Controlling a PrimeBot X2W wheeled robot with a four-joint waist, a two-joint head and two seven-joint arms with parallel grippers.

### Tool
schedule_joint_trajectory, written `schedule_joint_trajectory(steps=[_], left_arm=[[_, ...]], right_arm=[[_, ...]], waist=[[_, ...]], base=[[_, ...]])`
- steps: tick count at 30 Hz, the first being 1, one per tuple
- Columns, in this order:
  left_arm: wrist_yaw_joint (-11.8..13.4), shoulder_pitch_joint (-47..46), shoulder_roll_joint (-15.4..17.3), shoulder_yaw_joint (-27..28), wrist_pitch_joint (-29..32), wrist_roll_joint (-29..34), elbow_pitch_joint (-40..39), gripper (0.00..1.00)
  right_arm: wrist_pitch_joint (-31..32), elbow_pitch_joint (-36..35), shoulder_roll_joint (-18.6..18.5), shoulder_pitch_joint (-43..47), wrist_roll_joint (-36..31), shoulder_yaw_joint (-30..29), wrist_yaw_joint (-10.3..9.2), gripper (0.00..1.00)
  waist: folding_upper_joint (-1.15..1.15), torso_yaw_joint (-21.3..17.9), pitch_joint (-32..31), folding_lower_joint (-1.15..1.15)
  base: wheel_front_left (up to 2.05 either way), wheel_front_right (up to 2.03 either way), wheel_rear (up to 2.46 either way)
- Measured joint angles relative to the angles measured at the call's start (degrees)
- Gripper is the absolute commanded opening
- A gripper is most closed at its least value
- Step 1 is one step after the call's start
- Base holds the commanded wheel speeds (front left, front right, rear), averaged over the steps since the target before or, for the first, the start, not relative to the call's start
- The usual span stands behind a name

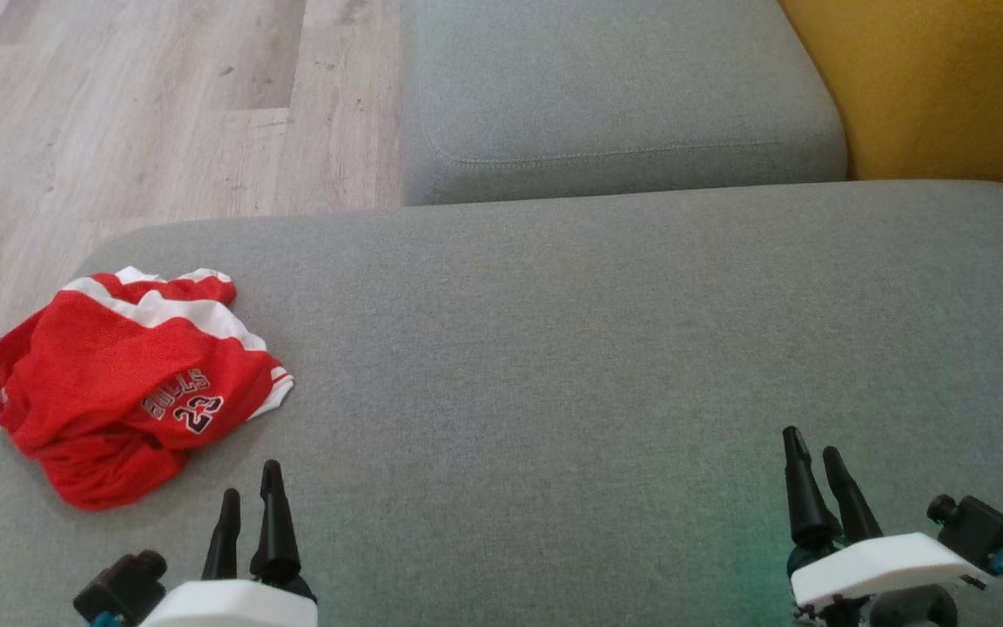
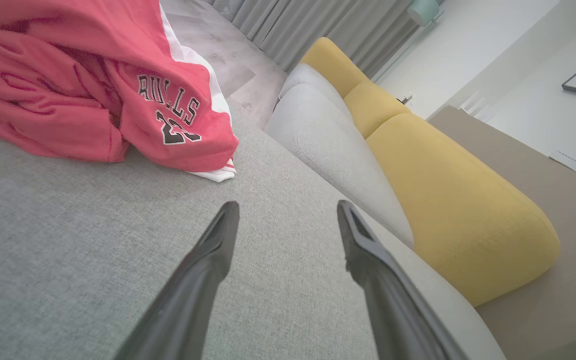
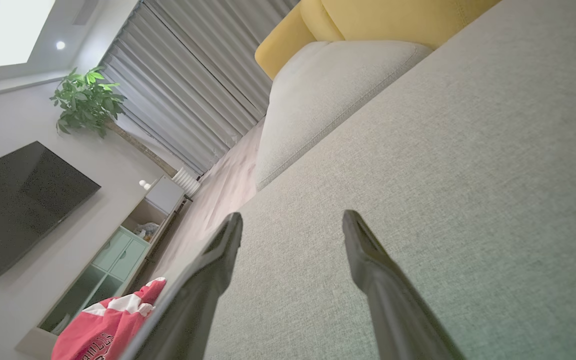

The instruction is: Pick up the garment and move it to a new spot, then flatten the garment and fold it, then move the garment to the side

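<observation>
Apparently opening the pick-up step. Noting red garment point(image 1: 131, 383) crumpled at grey cushion's point(image 1: 554, 348) left edge, near left gripper point(image 1: 251, 481). Seeing it and right gripper point(image 1: 811, 442) both spread, gripping nothing. Next likely needing: reaching forward-left, pinching a raised fold.

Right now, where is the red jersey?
In the head view the red jersey lies crumpled at the left end of the grey sofa cushion, just ahead of the left gripper, far from the right gripper.

Jersey point(image 1: 123, 383) sits bunched on the sofa cushion's point(image 1: 571, 348) far left edge, floor point(image 1: 118, 104) behind, second cushion point(image 1: 615, 96) further back.
</observation>
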Motion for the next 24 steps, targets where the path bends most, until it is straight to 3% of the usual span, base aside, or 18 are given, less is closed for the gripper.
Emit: schedule_joint_trajectory(steps=[24], left_arm=[[3.0,1.4,0.1,-4.1,-4.0,16.5,0.9,1.0]], right_arm=[[-3.9,-0.2,0.6,2.4,-20.8,-0.8,0.01,1.0]], waist=[[0.0,0.5,-2.6,0.0]], base=[[0.0,0.0,0.0]])
